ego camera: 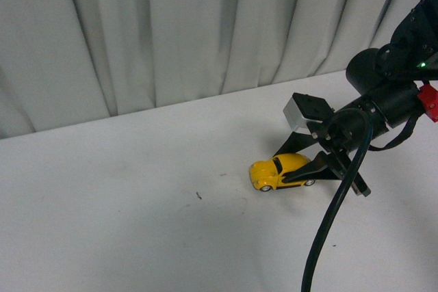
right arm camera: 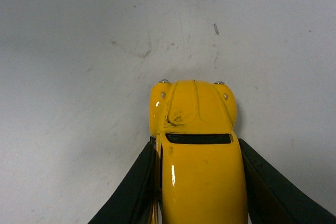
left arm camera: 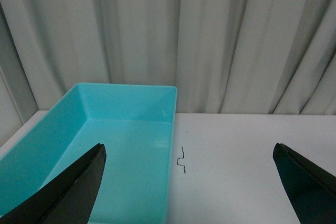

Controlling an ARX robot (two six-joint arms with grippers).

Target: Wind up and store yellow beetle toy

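The yellow beetle toy [ego camera: 277, 171] stands on its wheels on the white table, right of the middle, its nose pointing left. My right gripper [ego camera: 306, 169] is shut on its rear half, one black finger on each side. In the right wrist view the toy [right arm camera: 197, 145] fills the lower middle, its hood pointing away, with the black fingers [right arm camera: 131, 192] pressed against both flanks. My left gripper [left arm camera: 189, 182] is open and empty; its two black fingertips [left arm camera: 68, 192] stand wide apart, above the edge of a turquoise bin [left arm camera: 47, 145]. The left arm is out of the front view.
The turquoise bin is rectangular and holds nothing. A small bent black mark [left arm camera: 182, 160] lies on the table beside it. Dark scuff marks [ego camera: 198, 196] show on the white table [ego camera: 137, 223] left of the toy. Grey curtains [ego camera: 171, 25] hang behind the table's far edge.
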